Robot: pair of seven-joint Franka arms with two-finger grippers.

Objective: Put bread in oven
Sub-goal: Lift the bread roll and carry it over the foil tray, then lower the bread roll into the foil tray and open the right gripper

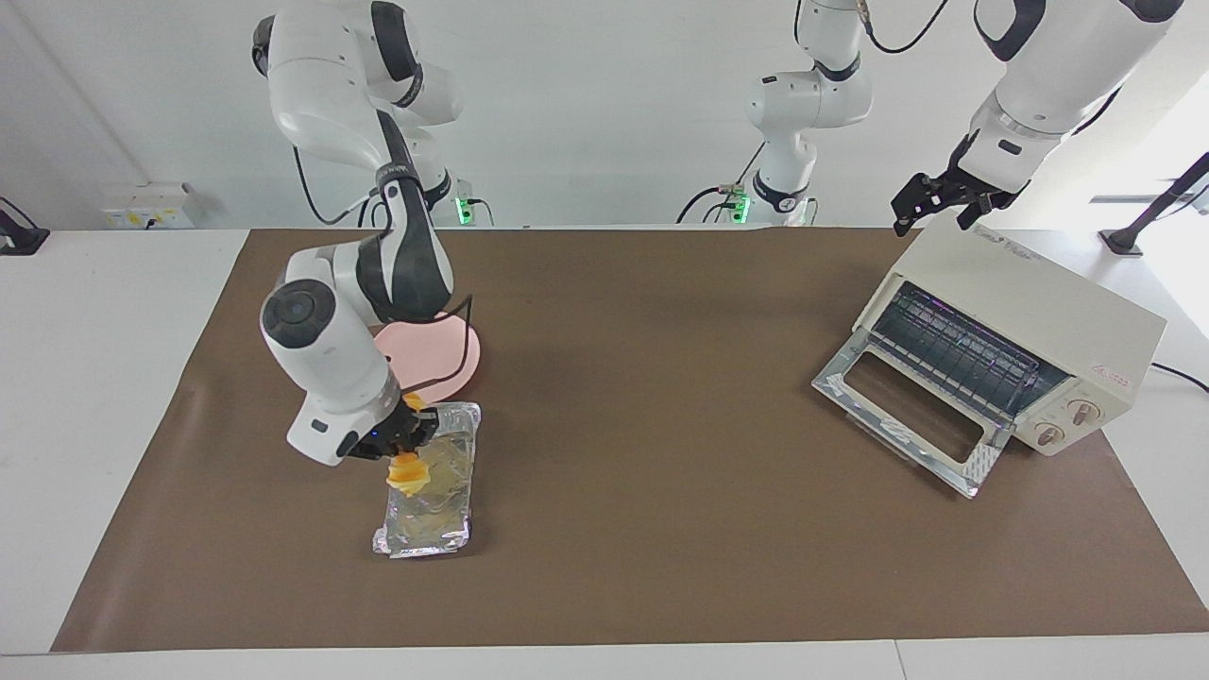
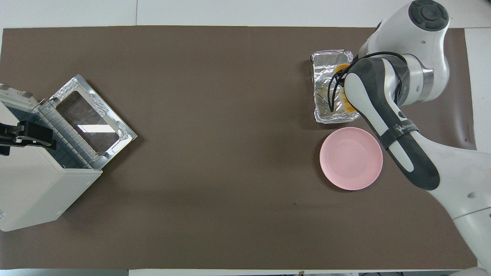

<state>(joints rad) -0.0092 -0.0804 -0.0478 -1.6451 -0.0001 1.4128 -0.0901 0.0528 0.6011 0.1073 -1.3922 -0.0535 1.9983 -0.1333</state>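
oven (image 1: 1015, 331) sits at the left arm's end of the table, angled, cream-white, glass door (image 1: 911, 416) dropped flat open onto the brown mat (image 1: 661, 529), wire rack (image 1: 954, 354) visible inside, two round knobs (image 1: 1067, 423) on its front panel. left gripper (image 1: 945, 203) hangs over the oven's top edge, fingers spread apart, holding nothing; this arm waits. in the overhead view it shows as a dark shape over the oven (image 2: 27, 136).

pink plate (image 1: 439, 354) lies at the right arm's end of the table, bare on top, partly hidden by the right arm in the facing view, fully seen from overhead (image 2: 351, 158).

foil tray (image 1: 430, 496) lies just beside the plate, farther from the robots than it, long side running away from the robots, crinkled silver.

right gripper (image 1: 401, 444) is over the foil tray, fingers pinching the bread (image 1: 408, 477) around its middle. bread sticks out on both sides of the fingers, about level, yellow-orange, ridged, over the tray's middle. cannot tell whether it touches the foil. from overhead the right arm covers only a small part of the tray and only a bit of orange bread (image 2: 341, 69) shows past the arm.
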